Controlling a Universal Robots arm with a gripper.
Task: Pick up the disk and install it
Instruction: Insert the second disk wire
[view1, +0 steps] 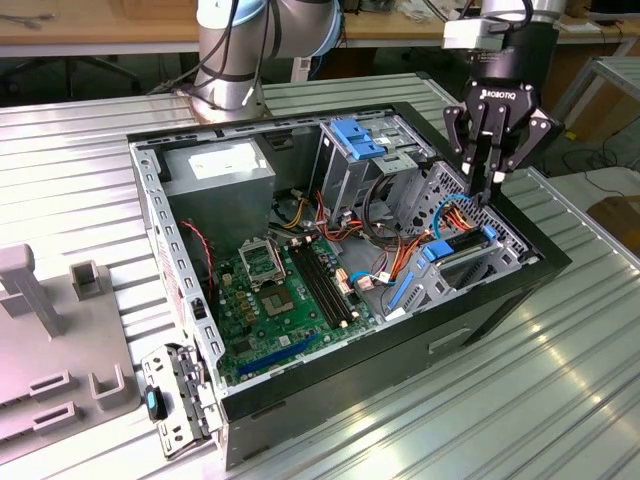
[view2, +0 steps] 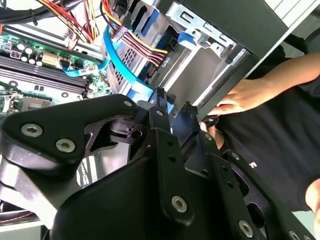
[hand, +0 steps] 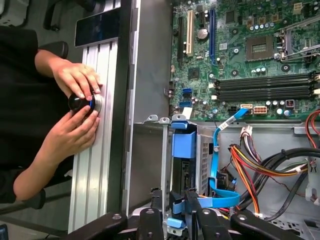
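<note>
Black pincer (hand: 173, 210) partly open near the blue cable, above open computer case (view1: 520, 285) on ribbed metal table (view1: 560, 390).

A ribbed metal table (view1: 560, 390) with long parallel grooves carries the scene. An open black computer case (view1: 480, 315) stands on it, side panel off. At the exterior view's left, a grey fixture plate (view1: 60, 400) with upright blocks lies on the table, and the robot arm's base (view1: 222, 92) is mounted behind the case.
</note>
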